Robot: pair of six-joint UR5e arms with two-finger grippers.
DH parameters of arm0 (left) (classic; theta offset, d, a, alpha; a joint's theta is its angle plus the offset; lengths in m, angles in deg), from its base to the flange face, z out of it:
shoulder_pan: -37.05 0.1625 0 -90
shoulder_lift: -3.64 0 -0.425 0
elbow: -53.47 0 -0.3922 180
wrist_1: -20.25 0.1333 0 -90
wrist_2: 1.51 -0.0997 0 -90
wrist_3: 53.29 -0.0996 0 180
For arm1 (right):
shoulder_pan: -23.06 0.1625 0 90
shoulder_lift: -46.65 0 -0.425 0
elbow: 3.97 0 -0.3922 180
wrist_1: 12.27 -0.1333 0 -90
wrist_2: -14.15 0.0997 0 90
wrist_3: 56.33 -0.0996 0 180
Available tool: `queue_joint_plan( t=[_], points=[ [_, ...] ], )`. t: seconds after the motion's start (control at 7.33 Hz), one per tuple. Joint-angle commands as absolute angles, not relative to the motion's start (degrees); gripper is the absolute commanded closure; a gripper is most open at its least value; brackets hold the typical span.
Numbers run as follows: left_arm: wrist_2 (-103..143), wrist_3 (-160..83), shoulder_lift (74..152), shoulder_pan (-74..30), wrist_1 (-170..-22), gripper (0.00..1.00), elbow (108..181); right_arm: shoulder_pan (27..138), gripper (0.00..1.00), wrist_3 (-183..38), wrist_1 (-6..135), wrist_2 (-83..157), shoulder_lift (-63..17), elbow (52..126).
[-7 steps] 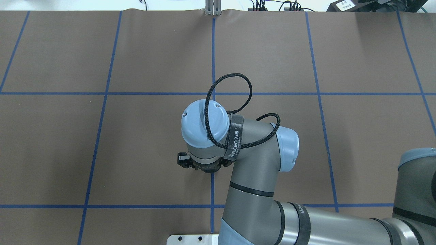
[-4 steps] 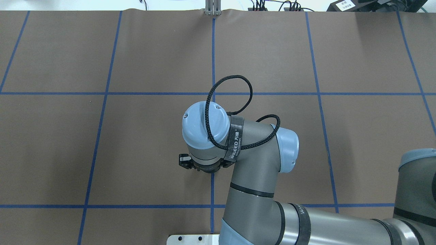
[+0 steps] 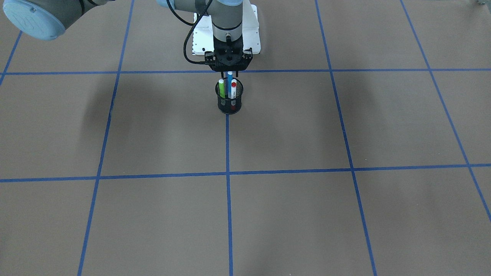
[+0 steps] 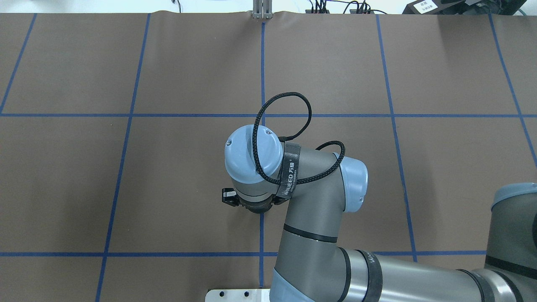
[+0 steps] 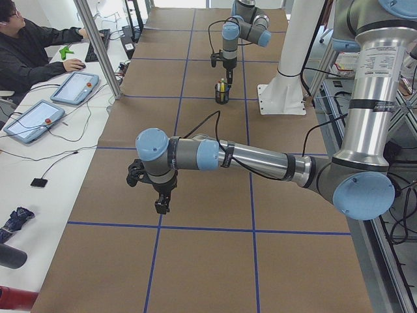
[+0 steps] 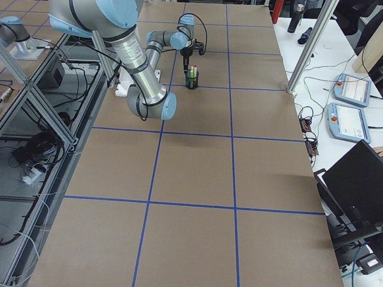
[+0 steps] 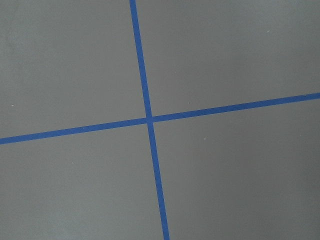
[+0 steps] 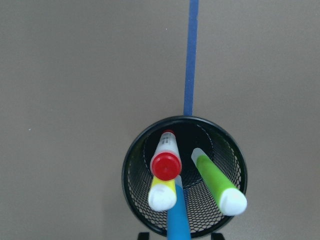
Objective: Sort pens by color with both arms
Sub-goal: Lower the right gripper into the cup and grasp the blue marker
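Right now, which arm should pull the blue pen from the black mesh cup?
Right. The right gripper hangs open over the black mesh cup, straddling the blue marker pen; the left gripper is far away.

Mesh cup (image 3: 229, 100) sits on the tabletop (image 3: 345, 126), right on the middle grid line and just in front of the robot's base. All four pens (image 8: 165, 167) stand inside it, leaning on the rim. The right claw (image 3: 229, 72) hangs straight above, spread, with the tallest pen poking up between its fingers. The left claw (image 5: 159, 203) hovers well apart, off to the robot's left.
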State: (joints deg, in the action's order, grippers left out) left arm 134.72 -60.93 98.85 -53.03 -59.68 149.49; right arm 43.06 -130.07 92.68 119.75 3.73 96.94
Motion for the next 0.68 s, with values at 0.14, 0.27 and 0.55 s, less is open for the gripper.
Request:
queue_joint_plan(
  t=[0.14, 0.27, 0.55],
  points=[
    [134.7, -60.9, 98.9, -53.0, -59.6, 0.00, 149.8, 43.2, 0.87, -130.1, 92.5, 119.6, 3.8, 96.9],
    [134.7, -60.9, 98.9, -53.0, -59.6, 0.00, 149.7, 43.2, 1.00, -130.1, 92.0, 119.6, 3.7, 96.9],
    [134.7, -60.9, 99.2, -53.0, -59.6, 0.00, 149.6, 43.2, 1.00, -130.1, 92.0, 118.7, 3.8, 97.1]
  ],
)
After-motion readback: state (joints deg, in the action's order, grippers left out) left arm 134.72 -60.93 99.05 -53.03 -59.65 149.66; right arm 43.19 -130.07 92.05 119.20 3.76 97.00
